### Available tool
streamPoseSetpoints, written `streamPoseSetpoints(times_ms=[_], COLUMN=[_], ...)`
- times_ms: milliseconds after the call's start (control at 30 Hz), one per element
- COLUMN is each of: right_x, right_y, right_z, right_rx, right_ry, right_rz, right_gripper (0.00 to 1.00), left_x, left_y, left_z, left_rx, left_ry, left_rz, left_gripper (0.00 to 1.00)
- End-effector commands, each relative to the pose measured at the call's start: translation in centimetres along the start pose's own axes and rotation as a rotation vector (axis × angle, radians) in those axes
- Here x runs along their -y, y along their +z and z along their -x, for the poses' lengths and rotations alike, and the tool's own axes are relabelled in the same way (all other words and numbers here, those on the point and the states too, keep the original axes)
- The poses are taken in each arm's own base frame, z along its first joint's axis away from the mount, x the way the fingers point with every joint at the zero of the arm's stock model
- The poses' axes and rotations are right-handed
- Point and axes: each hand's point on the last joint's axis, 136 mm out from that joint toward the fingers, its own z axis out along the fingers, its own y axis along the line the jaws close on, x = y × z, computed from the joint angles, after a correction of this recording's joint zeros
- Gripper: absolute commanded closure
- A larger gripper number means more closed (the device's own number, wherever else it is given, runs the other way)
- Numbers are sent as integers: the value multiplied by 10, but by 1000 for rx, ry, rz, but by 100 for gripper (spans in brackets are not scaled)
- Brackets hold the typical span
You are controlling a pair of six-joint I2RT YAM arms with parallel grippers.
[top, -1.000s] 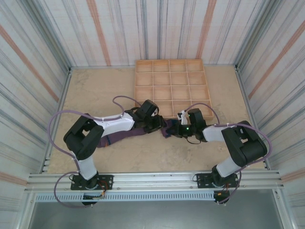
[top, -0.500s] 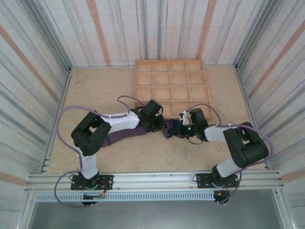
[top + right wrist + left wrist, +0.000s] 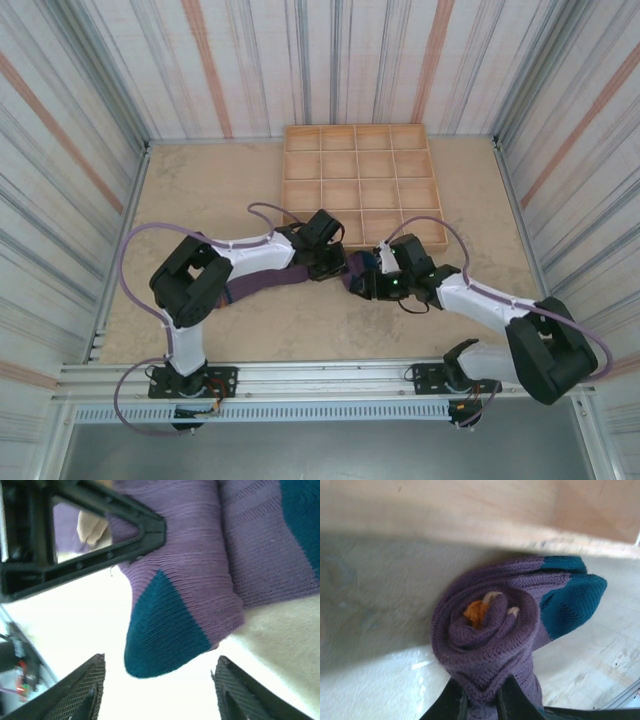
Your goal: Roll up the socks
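The socks are purple knit, rolled into a spiral with an orange and peach core and a teal heel on the right. My left gripper is shut on the roll's outer purple layer, right against the tray wall. In the top view the unrolled length of the socks trails left under the left arm, with the left gripper at the roll. My right gripper is open, its mesh pads standing wide on either side below a teal heel without touching it. From above, the right gripper sits just right of the roll.
A wooden tray with many compartments lies behind the grippers; its near wall stands just past the roll. The left gripper's black finger crosses the upper left of the right wrist view. Striped walls enclose the tan table.
My right gripper has opened and let go of the socks, and its arm has swung out to the right. My left gripper has shut on the roll.
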Motion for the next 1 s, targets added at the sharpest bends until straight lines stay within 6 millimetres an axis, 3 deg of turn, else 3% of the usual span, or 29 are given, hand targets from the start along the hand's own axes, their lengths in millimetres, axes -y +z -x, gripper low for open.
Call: streamPoseSetpoints(times_ms=[0,267,533,733,967], right_x=[7,-17,-37,-39,-23], right_y=[-12,-22,-1,19,25], right_z=[-3,-6,-14,-18,-24], right_rx=[38,161,190,189,186], right_ry=[-139,-448,-598,-581,-553], right_rz=[-166,-319,-358,-332,-361], right_gripper=[32,25,25,29,42], left_x=[-49,-66,-76,-80,-81], left_y=[-1,-12,-17,-18,-18], left_z=[-39,-62,-67,-66,-65], left_rx=[-112,-180,-185,-186,-176], left_ry=[-99,-157,-170,-172,-173], left_rz=[169,185,212,222,218], left_gripper=[100,100,100,100,100])
